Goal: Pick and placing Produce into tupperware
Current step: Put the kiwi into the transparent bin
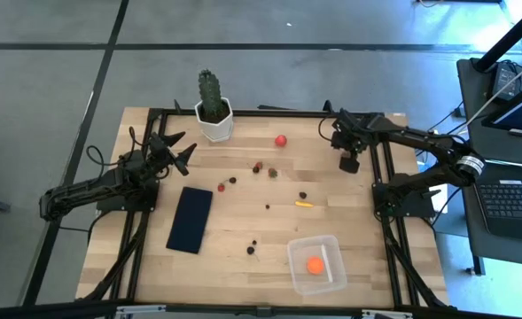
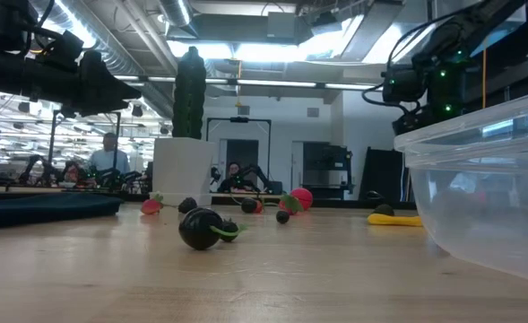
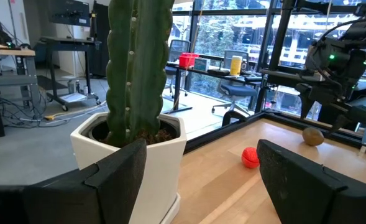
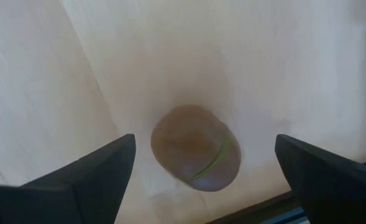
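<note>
My right gripper (image 1: 349,161) points down, open, near the table's far right corner. In its wrist view (image 4: 204,146) a small brown oval piece (image 4: 196,157) with a thin green line lies on the wood between the fingers, apart from both. The left wrist view shows that piece (image 3: 313,135) under the gripper. The clear tupperware (image 1: 315,263) sits near the near edge with the orange ball (image 1: 315,264) inside. On the table lie the red ball (image 1: 281,140), the yellow piece (image 1: 304,203) and several dark bits (image 1: 252,250). My left gripper (image 1: 176,152) waits open near the cactus.
The green cactus in its white pot (image 1: 214,111) stands at the far edge, close before my left gripper (image 3: 201,186). A flat navy rectangle (image 1: 190,219) lies left of centre. Black frame rails (image 1: 386,190) run along the table's sides. Bare wood shows between the tupperware and the yellow piece.
</note>
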{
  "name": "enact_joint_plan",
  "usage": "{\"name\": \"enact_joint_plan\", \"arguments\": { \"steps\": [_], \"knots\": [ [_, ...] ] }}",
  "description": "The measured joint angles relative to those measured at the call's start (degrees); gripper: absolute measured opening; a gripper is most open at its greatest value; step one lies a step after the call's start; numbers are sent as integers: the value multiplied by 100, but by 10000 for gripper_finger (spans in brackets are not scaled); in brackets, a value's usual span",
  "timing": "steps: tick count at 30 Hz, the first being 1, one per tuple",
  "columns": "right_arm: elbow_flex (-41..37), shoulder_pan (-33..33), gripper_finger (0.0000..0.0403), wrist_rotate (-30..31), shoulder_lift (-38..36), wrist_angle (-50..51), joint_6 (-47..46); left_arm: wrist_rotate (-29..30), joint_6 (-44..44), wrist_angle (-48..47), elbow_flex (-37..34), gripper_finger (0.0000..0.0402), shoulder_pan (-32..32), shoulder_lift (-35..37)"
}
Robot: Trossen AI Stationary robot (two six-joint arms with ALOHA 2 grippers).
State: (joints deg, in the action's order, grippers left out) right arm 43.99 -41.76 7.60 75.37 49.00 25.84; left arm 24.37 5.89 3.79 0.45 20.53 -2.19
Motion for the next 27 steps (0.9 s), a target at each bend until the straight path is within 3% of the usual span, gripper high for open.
{"name": "enact_joint_plan", "arguments": {
  "steps": [21,27],
  "knots": [
    [-1087,-2,383,256,0,-1199,299,-1,-2,9,-1,298,2,2],
    [-1232,0,356,237,-7,-1227,279,-1,0,11,2,298,1,2]
  ]
}}
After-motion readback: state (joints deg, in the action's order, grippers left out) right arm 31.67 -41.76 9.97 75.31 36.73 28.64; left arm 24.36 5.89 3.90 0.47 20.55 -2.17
